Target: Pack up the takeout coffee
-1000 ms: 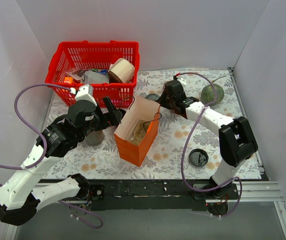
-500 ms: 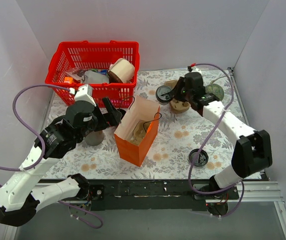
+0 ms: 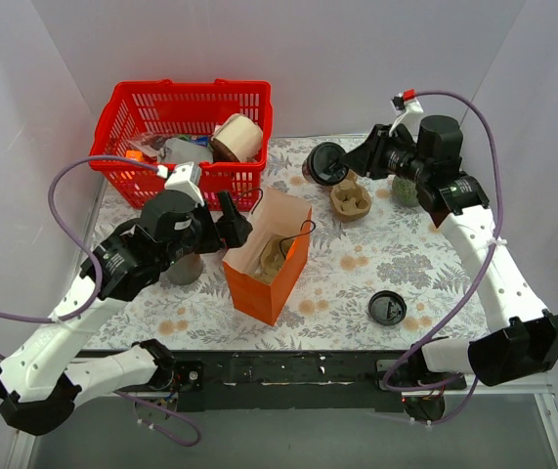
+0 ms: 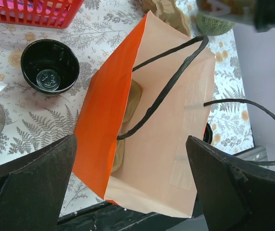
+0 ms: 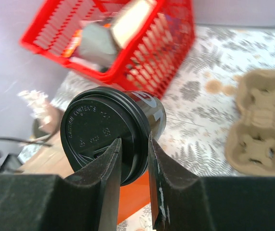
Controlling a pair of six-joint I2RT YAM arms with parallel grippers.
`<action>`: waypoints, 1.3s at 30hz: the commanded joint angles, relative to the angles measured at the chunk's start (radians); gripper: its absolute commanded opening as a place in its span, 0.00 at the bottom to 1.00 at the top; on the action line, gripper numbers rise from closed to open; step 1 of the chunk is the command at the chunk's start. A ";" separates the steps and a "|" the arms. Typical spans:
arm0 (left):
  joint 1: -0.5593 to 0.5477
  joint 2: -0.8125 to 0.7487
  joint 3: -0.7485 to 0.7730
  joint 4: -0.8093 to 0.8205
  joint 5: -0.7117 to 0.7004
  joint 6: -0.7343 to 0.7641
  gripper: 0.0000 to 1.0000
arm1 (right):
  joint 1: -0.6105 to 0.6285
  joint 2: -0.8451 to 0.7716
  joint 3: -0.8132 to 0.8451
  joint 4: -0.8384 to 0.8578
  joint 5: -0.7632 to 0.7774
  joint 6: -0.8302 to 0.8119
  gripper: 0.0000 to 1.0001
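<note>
Right gripper (image 5: 133, 144): clenched on the takeout coffee (image 5: 103, 127), a black lidded cup; fingers (image 5: 109, 166) pinch the lid's rim.
Takeout coffee: in the air, tipped on its side, over the far part of the worktop (image 3: 357, 264), between the red basket (image 3: 122, 117) and the carton cup tray (image 3: 350, 199); not in the bag.
Left gripper (image 4: 130, 139): spread wide, holding nothing, hanging above the mouth of the orange bag (image 4: 98, 120).
Orange bag: upright, open, brown items inside.
Open black cup (image 4: 49, 66): on the worktop beside the bag.
Black lid (image 3: 387, 308): flat on the worktop, apart from the bag.
</note>
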 commanded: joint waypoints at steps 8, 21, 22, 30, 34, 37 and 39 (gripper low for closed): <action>0.004 0.065 -0.022 0.061 0.035 0.033 0.83 | -0.002 -0.016 0.187 -0.086 -0.493 -0.152 0.01; 0.005 0.092 -0.079 0.061 0.034 0.034 0.67 | 0.082 0.096 0.305 -0.238 -0.620 -0.245 0.01; 0.004 0.092 -0.084 0.061 0.034 0.036 0.67 | 0.092 0.101 0.307 -0.249 -0.614 -0.247 0.01; 0.004 0.113 -0.118 0.131 0.081 0.089 0.16 | 0.138 0.130 0.316 -0.285 -0.530 -0.244 0.01; 0.005 0.125 -0.124 0.209 0.123 0.152 0.00 | 0.138 0.110 0.310 -0.310 -0.496 -0.262 0.01; 0.004 0.141 -0.137 0.286 0.205 0.235 0.00 | 0.138 0.096 0.308 -0.356 -0.464 -0.284 0.01; 0.005 0.148 -0.151 0.338 0.244 0.314 0.00 | 0.136 0.087 0.307 -0.376 -0.447 -0.288 0.01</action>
